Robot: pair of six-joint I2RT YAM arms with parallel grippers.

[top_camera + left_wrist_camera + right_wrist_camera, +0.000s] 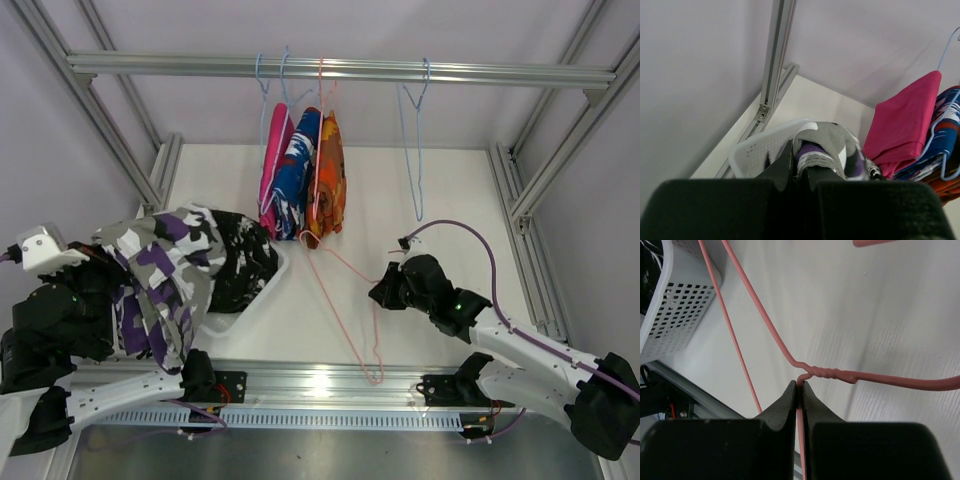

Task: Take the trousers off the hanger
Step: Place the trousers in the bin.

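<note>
My left gripper is shut on the dark purple-white patterned trousers, which drape over my left arm and the basket rim; the cloth hides the gripper in the top view. The black speckled trousers lie in the white basket. Pink, blue-white-red and orange trousers hang on hangers from the rail. My right gripper is shut on a bare pink wire hanger just below its twisted neck, low over the table.
An empty blue hanger hangs on the metal rail to the right. The aluminium frame posts stand at both sides. The basket also shows at the left edge of the right wrist view.
</note>
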